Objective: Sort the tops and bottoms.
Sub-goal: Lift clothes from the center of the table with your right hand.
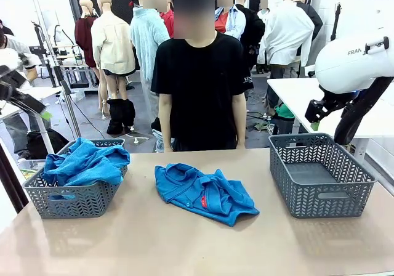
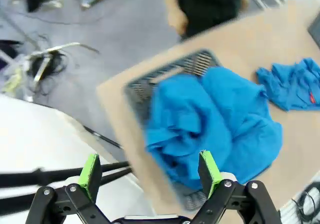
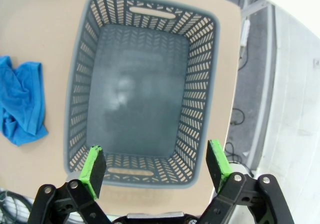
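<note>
- Worktop (image 1: 154, 239): tan, flat surface.
- Left basket (image 1: 74, 199): grey, perforated, heaped with blue tops (image 1: 86, 162).
- Centre: one blue top (image 1: 203, 193), red tag, lying crumpled directly on the worktop.
- Right basket (image 1: 320, 177): grey, perforated.

Bare table (image 1: 141, 233) lies open around the loose top (image 1: 203, 193). The right basket (image 1: 320, 174) stands unfilled; piled tops (image 1: 86, 162) crowd the left basket (image 1: 71, 202).

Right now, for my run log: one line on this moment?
left gripper: open | right gripper: open | blue fabric garment: mid-table | left grey plastic basket: blue garments | right grey plastic basket: empty
</note>
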Available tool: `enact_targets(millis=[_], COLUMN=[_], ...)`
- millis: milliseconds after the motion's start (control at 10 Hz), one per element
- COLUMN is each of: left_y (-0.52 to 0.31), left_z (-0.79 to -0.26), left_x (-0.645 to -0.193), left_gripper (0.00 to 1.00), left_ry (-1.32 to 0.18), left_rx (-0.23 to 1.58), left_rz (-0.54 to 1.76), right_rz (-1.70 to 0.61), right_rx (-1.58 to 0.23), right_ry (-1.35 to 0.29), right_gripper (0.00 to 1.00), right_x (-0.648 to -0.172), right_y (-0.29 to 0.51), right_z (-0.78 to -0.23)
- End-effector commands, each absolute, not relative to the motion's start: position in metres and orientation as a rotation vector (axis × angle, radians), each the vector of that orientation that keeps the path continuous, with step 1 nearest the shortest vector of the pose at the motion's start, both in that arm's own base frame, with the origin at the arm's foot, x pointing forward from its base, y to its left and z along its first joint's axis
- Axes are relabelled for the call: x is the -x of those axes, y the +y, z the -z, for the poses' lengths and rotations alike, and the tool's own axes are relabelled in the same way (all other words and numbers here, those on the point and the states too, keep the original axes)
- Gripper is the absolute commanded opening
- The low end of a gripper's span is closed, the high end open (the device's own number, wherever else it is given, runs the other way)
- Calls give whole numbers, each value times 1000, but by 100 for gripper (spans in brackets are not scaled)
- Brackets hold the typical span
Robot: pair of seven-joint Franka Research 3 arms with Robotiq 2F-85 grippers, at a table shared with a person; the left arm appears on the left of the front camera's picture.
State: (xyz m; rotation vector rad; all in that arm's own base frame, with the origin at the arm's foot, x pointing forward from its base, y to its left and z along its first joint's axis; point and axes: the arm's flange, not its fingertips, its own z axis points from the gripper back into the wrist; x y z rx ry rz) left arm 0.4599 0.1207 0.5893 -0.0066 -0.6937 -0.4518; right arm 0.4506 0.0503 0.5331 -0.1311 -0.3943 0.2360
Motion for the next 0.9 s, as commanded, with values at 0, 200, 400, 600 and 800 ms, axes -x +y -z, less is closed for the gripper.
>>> enact_targets(millis=[0,200,400,600,800], left_y=[191,230,262,281,295], left_z=[-618,-625,-628,-610,-601], left_x=[-426,-398,-378,-359,-344], left_gripper=[100,100,100,100,100], left_ry=[-882,-960,-984,-941,-922], left_rx=[-88,-95,-138,-181,-161], left_rz=[291,188,153,152,174], right_rz=[-225,-225,-358,-628,-841], right_rx=[149,149,171,199,209], right_ry=[-388,-388,-444,-553,-516], right_gripper=[100,100,100,100,100], right_x=[-452,-452,-467,-482,-501], right_y=[52,52,82,145,212], right_z=[-535,-535,-563,-629,-667])
